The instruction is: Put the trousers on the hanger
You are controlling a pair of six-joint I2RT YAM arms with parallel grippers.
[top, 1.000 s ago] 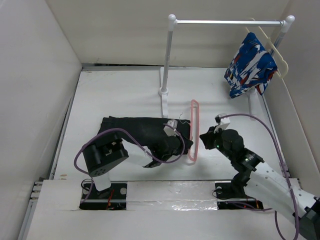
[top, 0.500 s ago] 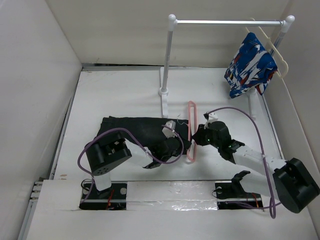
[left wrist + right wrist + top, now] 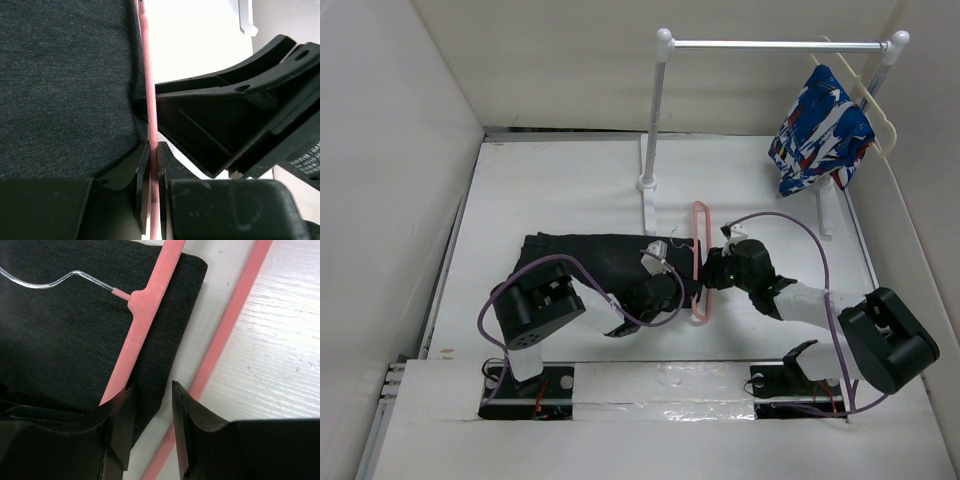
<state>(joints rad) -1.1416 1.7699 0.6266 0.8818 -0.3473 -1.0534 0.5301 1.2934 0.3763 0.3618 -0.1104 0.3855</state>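
The black trousers [image 3: 585,262] lie folded on the table, left of centre. The pink hanger [image 3: 701,240] lies at their right end, with one bar over the fabric. My left gripper [image 3: 682,292] is shut on a pink hanger bar [image 3: 151,100], with the trousers [image 3: 65,85] just to its left. My right gripper [image 3: 709,277] is open and low at the hanger. Its jaws [image 3: 150,397] straddle the trousers' edge [image 3: 165,360], between the hanger's two bars [image 3: 145,300]. The metal hook [image 3: 50,282] rests on the fabric.
A white clothes rail [image 3: 770,45] stands at the back on a post [image 3: 653,120]. A blue-white-red garment [image 3: 820,130] hangs from a cream hanger [image 3: 872,95] at its right end. White walls close in the left, back and right sides.
My right arm has reached left and down until its open jaws meet the hanger and the trousers' edge. The hanger and my left gripper have shifted slightly left.
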